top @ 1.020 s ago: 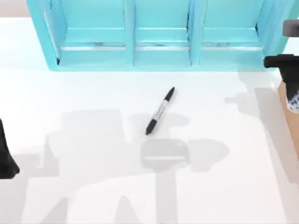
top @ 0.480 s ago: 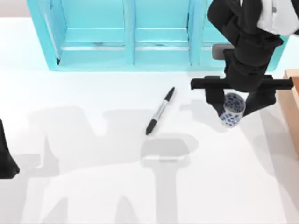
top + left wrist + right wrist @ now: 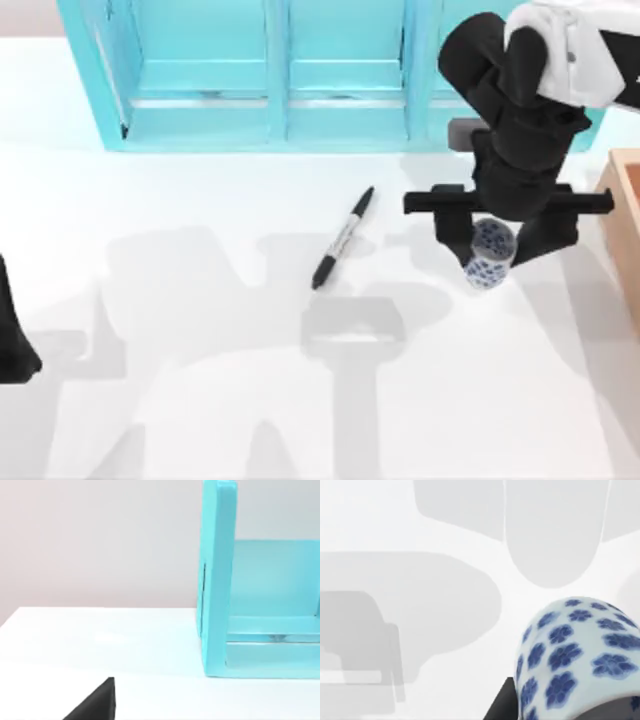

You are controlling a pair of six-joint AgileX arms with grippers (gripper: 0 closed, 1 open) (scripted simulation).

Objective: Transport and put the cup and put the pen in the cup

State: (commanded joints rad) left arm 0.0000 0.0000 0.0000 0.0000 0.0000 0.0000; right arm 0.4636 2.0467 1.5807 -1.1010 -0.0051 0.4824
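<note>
White counter [image 3: 200, 400] carries the pen [image 3: 342, 238], lying diagonally, left of the right gripper [image 3: 490, 250], whose fingers clamp the cup [image 3: 489, 255]; the left arm sits parked.

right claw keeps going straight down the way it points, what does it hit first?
Likely bare table. The right claw, shut on the cup, points down at open tabletop right of the pen. The cup's base would touch first; height is unclear.

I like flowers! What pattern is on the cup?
The cup is white with blue flower shapes all over, clearest in the right wrist view.
</note>
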